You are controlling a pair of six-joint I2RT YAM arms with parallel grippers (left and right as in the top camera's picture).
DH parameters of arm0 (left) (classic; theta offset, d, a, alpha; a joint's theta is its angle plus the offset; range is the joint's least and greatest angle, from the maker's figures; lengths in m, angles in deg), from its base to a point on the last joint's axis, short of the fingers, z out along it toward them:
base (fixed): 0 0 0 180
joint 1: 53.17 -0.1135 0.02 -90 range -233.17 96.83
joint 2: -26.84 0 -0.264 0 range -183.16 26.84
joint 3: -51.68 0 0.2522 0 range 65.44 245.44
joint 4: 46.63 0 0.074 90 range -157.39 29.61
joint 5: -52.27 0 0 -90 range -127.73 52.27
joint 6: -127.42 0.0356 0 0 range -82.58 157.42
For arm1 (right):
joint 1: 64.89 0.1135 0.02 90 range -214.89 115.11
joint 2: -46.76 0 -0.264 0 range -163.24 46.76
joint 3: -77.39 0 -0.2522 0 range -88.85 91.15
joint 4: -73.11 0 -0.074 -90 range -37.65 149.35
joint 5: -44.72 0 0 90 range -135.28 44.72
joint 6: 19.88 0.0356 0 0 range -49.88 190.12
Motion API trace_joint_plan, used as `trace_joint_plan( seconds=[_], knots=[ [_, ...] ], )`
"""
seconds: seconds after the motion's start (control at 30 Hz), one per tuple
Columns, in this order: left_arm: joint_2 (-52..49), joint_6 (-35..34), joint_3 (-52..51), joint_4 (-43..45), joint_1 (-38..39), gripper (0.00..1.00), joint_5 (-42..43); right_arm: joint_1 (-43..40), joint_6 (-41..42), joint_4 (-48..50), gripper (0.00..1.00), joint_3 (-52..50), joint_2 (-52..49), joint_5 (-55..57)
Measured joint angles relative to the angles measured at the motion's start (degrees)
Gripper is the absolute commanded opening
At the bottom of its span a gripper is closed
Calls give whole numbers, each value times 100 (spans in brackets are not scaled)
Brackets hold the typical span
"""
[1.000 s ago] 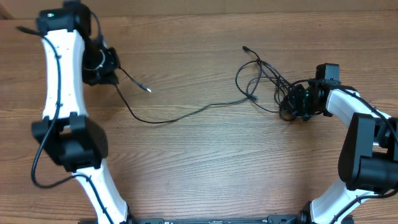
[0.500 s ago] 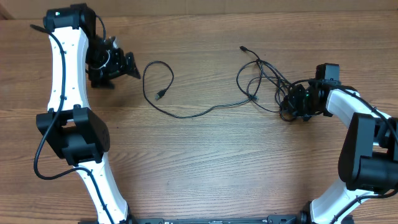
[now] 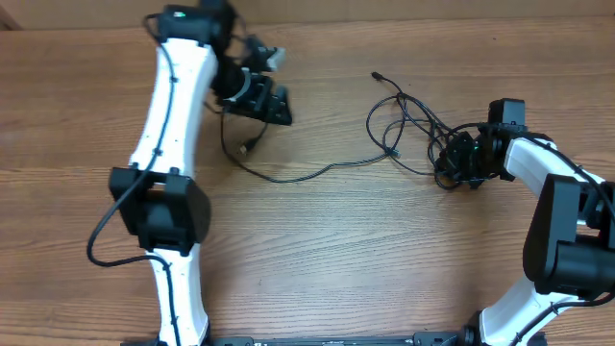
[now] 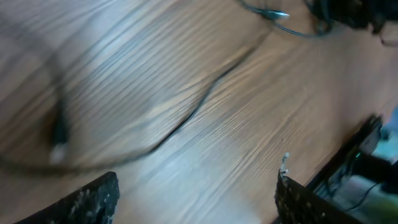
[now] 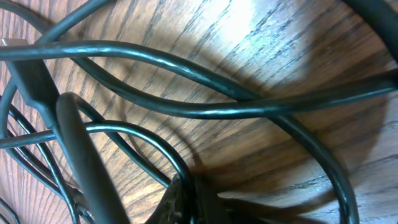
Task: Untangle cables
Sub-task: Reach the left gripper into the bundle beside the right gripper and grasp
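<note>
Thin black cables lie on the wooden table. One loose cable (image 3: 298, 175) runs from a small loop and its plug (image 3: 247, 149) on the left to the tangle (image 3: 408, 120) on the right. My left gripper (image 3: 272, 103) hovers open just above and right of that loop, holding nothing. In the blurred left wrist view, the cable (image 4: 186, 121) and its plug (image 4: 59, 140) lie beyond the spread fingers (image 4: 84, 200). My right gripper (image 3: 452, 159) is shut on the tangle's right end. The right wrist view shows a strand (image 5: 186, 168) pinched between its fingers (image 5: 177, 202).
A free plug (image 3: 378, 74) sticks out at the tangle's upper left. The table's far edge (image 3: 384, 19) runs along the top. The white left arm (image 3: 168, 125) stretches across the table's left half.
The left gripper let go of the cable end, opened and swung right to just above the loop. The freed end curled into a loop. The right arm stayed put.
</note>
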Motion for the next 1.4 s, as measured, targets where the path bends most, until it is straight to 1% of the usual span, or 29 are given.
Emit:
trace_joint_plan(
  seconds=[0.07, 0.2, 0.27, 0.47, 0.6, 0.7, 0.73, 0.8, 0.83, 0.87, 0.93, 1.03, 1.4],
  knots=[
    [0, 195, -13, 166, 337, 76, 15, -4, -7, 0, 4, 0, 0, 0],
    [0, 413, -254, 570, 863, 62, -11, -4, -7, -7, 4, 0, 0, -2],
    [0, 474, -503, 852, 1123, 59, -66, -4, -7, -2, 4, 0, 0, -2],
    [0, 505, -1224, 1840, 1738, 60, -192, -4, -7, -2, 4, 0, 0, -2],
    [0, 496, -1572, 2426, 1989, 60, -426, -4, -7, -2, 4, 0, 0, -2],
    [0, 490, -1805, 2789, 2114, 61, -584, -4, -7, -4, 4, 0, 0, -2],
    [0, 476, -1871, 2900, 2140, 63, -616, -4, -9, -4, 4, 0, 0, -2],
    [0, 468, -2013, 3145, 2181, 63, -658, -4, -4, -4, 4, 0, 0, 0],
    [0, 468, -2090, 3287, 2192, 63, -680, -4, -7, -2, 4, 0, 0, -2],
    [0, 468, -2153, 3410, 2194, 59, -693, -4, -9, -2, 4, 0, 0, 0],
    [0, 459, -2319, 3646, 2201, 56, -706, -7, -9, -2, 4, 0, 0, 0],
    [0, 463, -2516, 3829, 2201, 56, -721, -4, -9, 0, 4, 0, 0, -4],
    [0, 595, -2835, 4437, 2203, 62, -721, -4, -7, 22, 4, 0, 0, -2]
  ],
)
